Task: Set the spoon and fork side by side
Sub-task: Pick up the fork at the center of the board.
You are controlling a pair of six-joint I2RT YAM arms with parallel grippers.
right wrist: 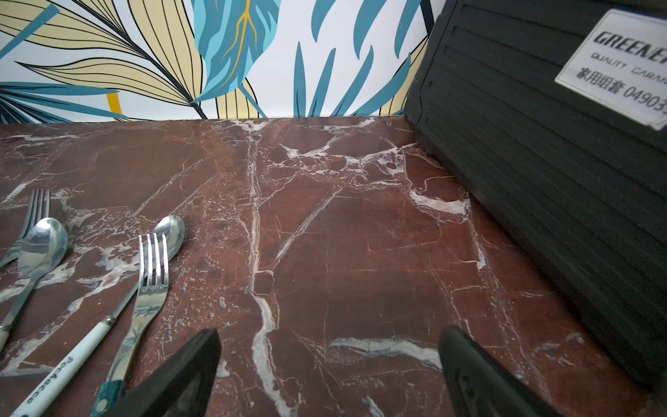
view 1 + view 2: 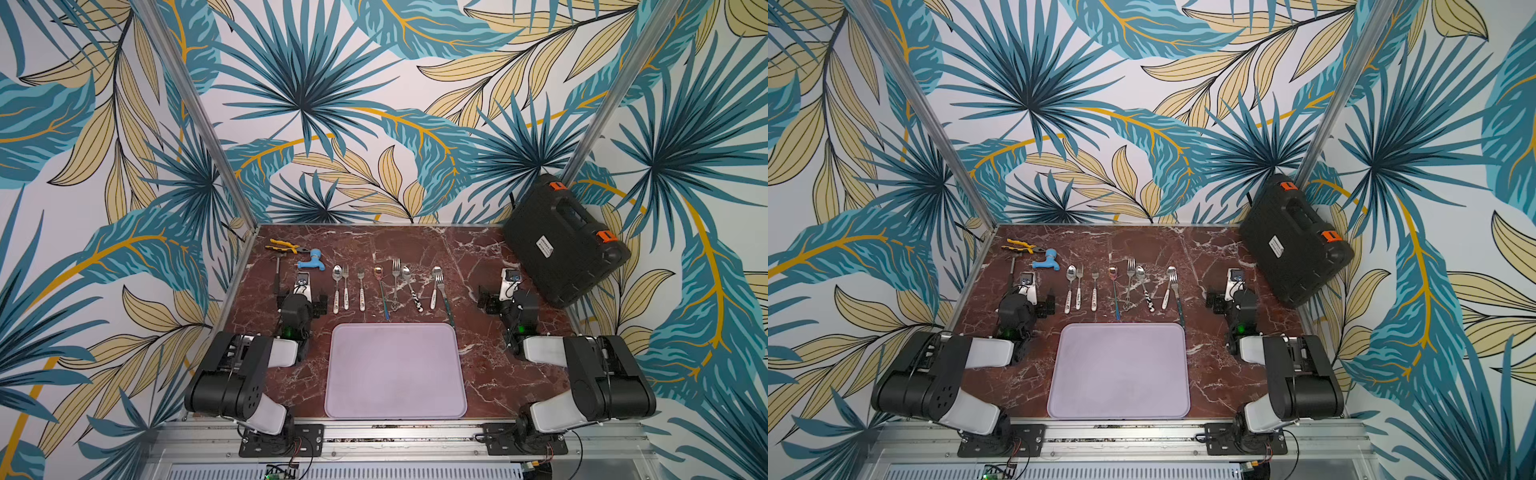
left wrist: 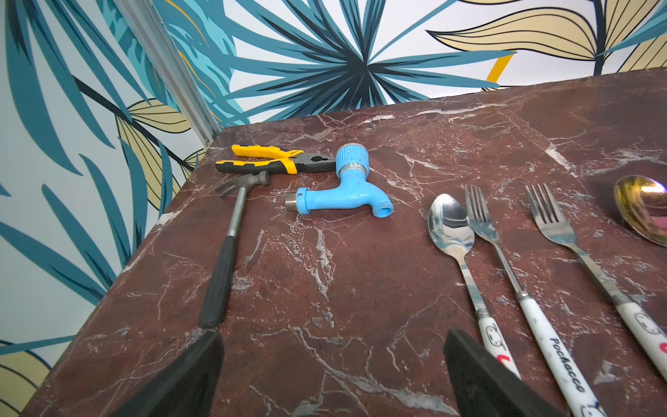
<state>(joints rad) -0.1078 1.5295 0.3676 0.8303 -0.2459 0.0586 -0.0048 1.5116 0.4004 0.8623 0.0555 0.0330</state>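
On the red marble table (image 2: 473, 257), just beyond the far edge of a lilac tray (image 2: 395, 399), a row of cutlery lies with its handles pointing back toward the arm bases. At the left end a white-handled spoon (image 2: 337, 274) and a white-handled fork (image 2: 345, 286) lie side by side, very close and roughly parallel. Next along come a lone fork (image 2: 361, 286), also white-handled, a coppery spoon (image 2: 378, 274), a fork with a fancy handle (image 2: 396, 270) and a spoon with a black-and-white handle (image 2: 409, 282). At the right end a teal-handled fork (image 1: 153, 267) lies across the last spoon (image 1: 173, 231), its prongs overlapping the bowl. The left gripper (image 3: 334, 346) hangs over the table with its jaws spread wide and nothing between them. In its wrist view one finger sits just beside the handle of the white-handled spoon, and the other just beside the grip end of a hammer (image 3: 223, 260). Past the hammer lie yellow pliers (image 3: 274, 162) and a blue tap (image 3: 343, 195), near the far left corner. The right gripper (image 1: 329, 335) is likewise wide open and holds nothing, over bare marble between the teal-handled fork and a black case (image 2: 561, 245) that leans in the far right corner. Neither gripper touches the table.
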